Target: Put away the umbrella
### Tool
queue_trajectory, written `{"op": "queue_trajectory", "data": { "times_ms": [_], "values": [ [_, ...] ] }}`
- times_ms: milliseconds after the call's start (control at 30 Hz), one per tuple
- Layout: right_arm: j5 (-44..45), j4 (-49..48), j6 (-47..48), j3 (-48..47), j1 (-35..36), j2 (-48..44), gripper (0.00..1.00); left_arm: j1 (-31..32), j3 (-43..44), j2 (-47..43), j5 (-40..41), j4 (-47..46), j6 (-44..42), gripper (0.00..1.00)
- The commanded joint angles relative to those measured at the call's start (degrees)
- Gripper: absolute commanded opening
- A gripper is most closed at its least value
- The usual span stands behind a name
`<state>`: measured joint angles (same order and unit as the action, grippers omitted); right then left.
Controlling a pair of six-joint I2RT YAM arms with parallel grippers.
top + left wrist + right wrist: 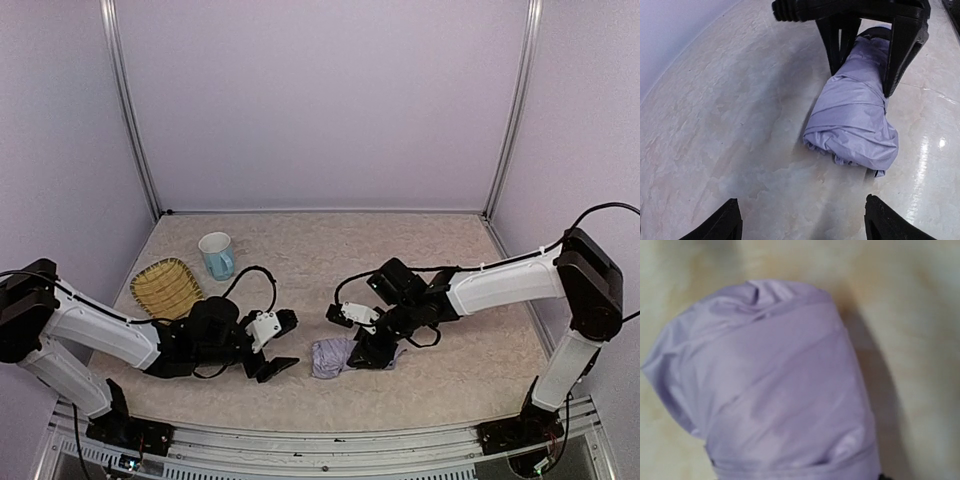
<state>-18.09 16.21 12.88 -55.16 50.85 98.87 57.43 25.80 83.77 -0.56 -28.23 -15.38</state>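
Observation:
The umbrella (335,355) lies folded into a short lavender bundle on the table, near the front middle. My right gripper (365,352) comes down on its right end. In the left wrist view its two black fingers (900,55) straddle the far end of the umbrella (855,125) and press on the fabric. In the right wrist view the umbrella (775,385) fills the frame and my fingers are hidden. My left gripper (283,343) is open and empty, just left of the bundle, with its jaws wide apart (801,210) and short of the near end.
A pale blue mug (217,255) stands at the back left. A yellow woven tray (166,286) lies beside it, behind my left arm. Walls and metal posts close the back and sides.

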Motion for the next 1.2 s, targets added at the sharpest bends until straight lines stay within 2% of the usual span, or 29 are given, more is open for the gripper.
{"op": "queue_trajectory", "data": {
  "times_ms": [0,100,233,267,367,533,633,733,867,933,1033,1167],
  "values": [
    [12.68,-4.77,-9.03,5.73,-0.31,-1.5,0.63,-2.53,1.54,0.33,5.53,-1.36,2.5,0.81],
    [10.29,-6.44,-7.68,5.83,0.3,-4.13,0.74,-3.37,1.6,-0.77,6.75,-1.89,3.14,0.81],
    [8.83,-7.38,-7.22,4.14,-0.26,-10.58,0.98,-3.66,1.22,-5.06,7.56,-1.74,3.73,0.84],
    [8.25,-8.25,-7.47,3.94,-1.08,-12.85,1.0,-4.37,1.01,-6.53,7.65,-1.75,4.55,0.85],
    [4.39,-11.83,-11.73,4.43,-8.13,-20.66,1.0,-6.89,0.63,-12.73,8.35,-1.15,8.04,0.87],
    [6.23,-15.17,-20.52,6.96,-27.26,-28.18,1.0,-12.21,1.58,-22.57,16.92,3.05,13.83,0.92],
    [3.85,-19.19,-24.71,11.37,-38.87,-32.27,1.0,-20.5,1.81,-27.93,21.99,5.77,19.48,0.95],
    [2.82,-24.37,-26.91,16.44,-46.97,-35.52,1.0,-31.87,1.26,-31.15,22.24,6.46,24.21,0.98],
    [7.85,-28.47,-25.82,20.68,-50.82,-36.85,1.0,-46.35,2.36,-27.64,16.21,5.11,28.11,0.99],
    [13.5,-30.48,-25.9,22.38,-50.93,-36.84,1.0,-51.08,4.2,-22.32,16.92,5.37,29.84,0.99],
    [20.75,-38.17,-25.37,27.51,-50.94,-37.37,1.0,-53.96,3.36,-15.65,20.42,-1.61,28.04,0.99],
    [24.91,-48.79,-24.91,34.37,-51.03,-37.21,1.0,-55.76,-0.18,-11.81,18.03,-14.37,25.19,0.99]
  ]
}}
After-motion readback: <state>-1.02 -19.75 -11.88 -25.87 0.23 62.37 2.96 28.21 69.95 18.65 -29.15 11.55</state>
